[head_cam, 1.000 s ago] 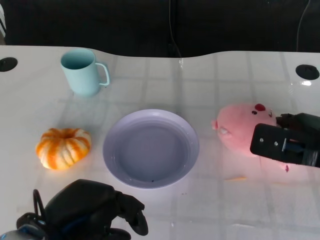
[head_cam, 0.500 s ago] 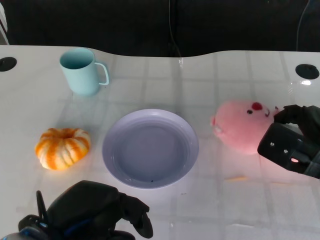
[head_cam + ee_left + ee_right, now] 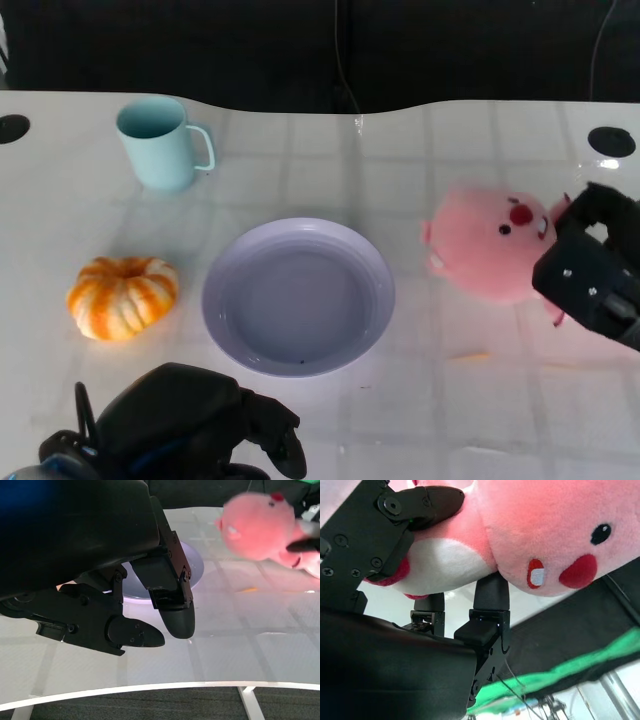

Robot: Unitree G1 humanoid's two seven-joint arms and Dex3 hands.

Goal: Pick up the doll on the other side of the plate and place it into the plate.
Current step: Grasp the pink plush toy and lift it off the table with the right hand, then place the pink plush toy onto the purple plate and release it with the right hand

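Observation:
A pink plush doll with a red nose and black eye hangs just above the table to the right of the lavender plate. My right hand grips its body from the right; in the right wrist view the black fingers wrap the doll from both sides. The left wrist view shows the doll lifted beyond the plate. My left hand rests low near the table's front edge with fingers curled and nothing in it.
A light blue mug stands at the back left. An orange and white pumpkin lies left of the plate. Two black holes sit in the table's far corners.
My right hand has turned and raised the doll off the table, so its face now points up, with the top of its head toward the plate. The left hand stays where it was.

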